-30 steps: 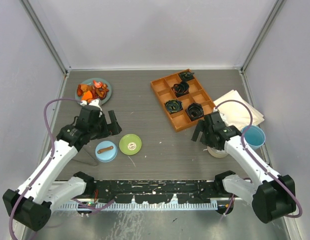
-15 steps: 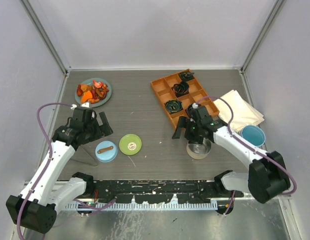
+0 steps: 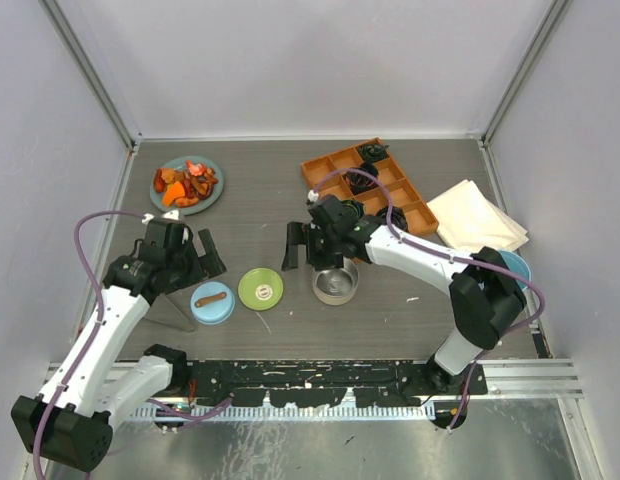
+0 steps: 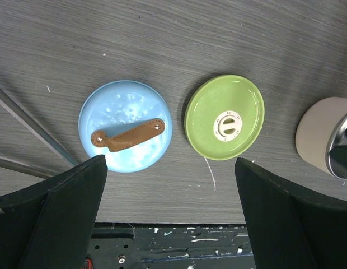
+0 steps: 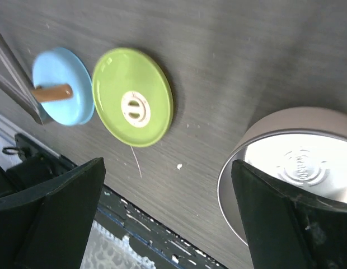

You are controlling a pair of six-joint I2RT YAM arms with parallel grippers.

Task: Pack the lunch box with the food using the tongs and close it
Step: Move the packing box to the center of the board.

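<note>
The food (image 3: 183, 182), orange, red and brown chunks, lies piled on a teal plate (image 3: 212, 170) at the back left. The lunch box is in parts: a steel tin (image 3: 335, 284) mid-table, its green lid (image 3: 261, 288), a blue lid (image 3: 212, 302), and a light-blue cylinder (image 3: 517, 264) half hidden behind the right arm. The tongs (image 3: 175, 310) lie left of the blue lid. My left gripper (image 3: 195, 262) hangs open above the lids (image 4: 125, 125). My right gripper (image 3: 312, 255) is open, one finger over the tin's rim (image 5: 291, 168), the other toward the green lid (image 5: 133, 96).
An orange compartment tray (image 3: 325, 180) holding black coils stands at the back right, just behind the right arm. A folded white cloth (image 3: 477, 217) lies at the far right. The black rail (image 3: 310, 378) runs along the near table edge.
The right arm has swung left across the table, and the steel tin has moved left with it to beside the green lid. The left gripper has drawn back slightly.
</note>
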